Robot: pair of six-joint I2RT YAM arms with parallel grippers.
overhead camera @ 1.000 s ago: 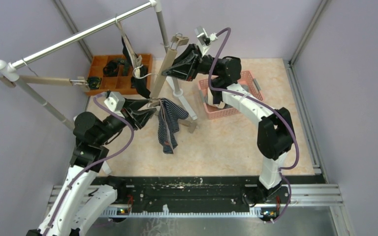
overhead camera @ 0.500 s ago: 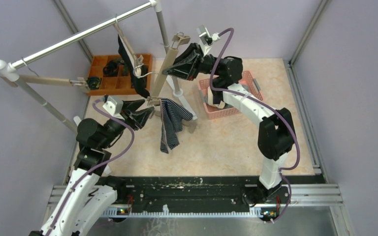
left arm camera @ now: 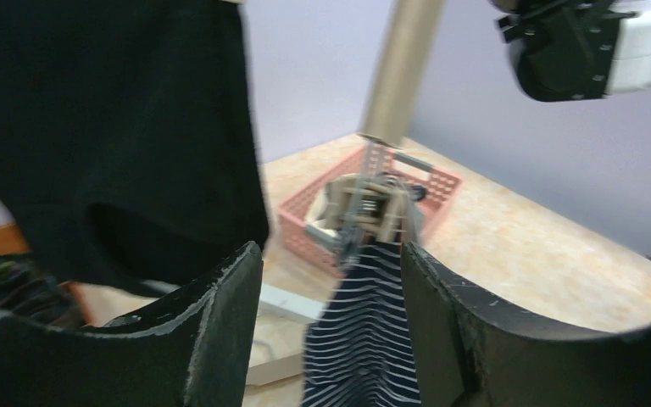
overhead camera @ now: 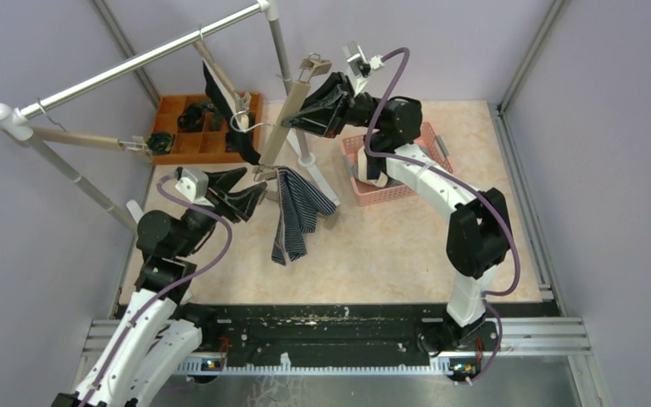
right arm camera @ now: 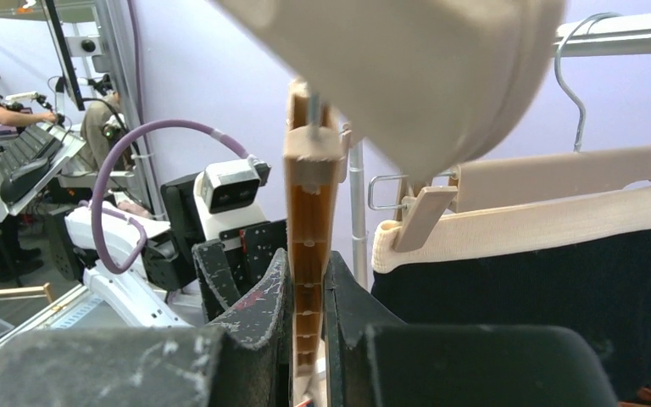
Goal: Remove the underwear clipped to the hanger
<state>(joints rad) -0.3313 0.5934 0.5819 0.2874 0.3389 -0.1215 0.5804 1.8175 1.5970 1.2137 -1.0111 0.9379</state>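
A navy-striped underwear hangs from the clip at the lower end of a beige hanger. My left gripper stands open just left of that clip. In the left wrist view the striped underwear and its clip show beyond the gap between my left gripper's fingers, apart from them. My right gripper is shut on the hanger's bar, which stands upright between its jaws. A black underwear with a beige waistband hangs clipped on a second hanger.
A metal rail on white posts crosses the back left. An orange tray with dark rolled socks sits behind it. A pink basket holding cloth stands under the right arm. The black underwear hangs close to the left gripper.
My left gripper has stayed beside the clip and opened wider. The right gripper lifted the hanger a little, and the striped underwear swung slightly right.
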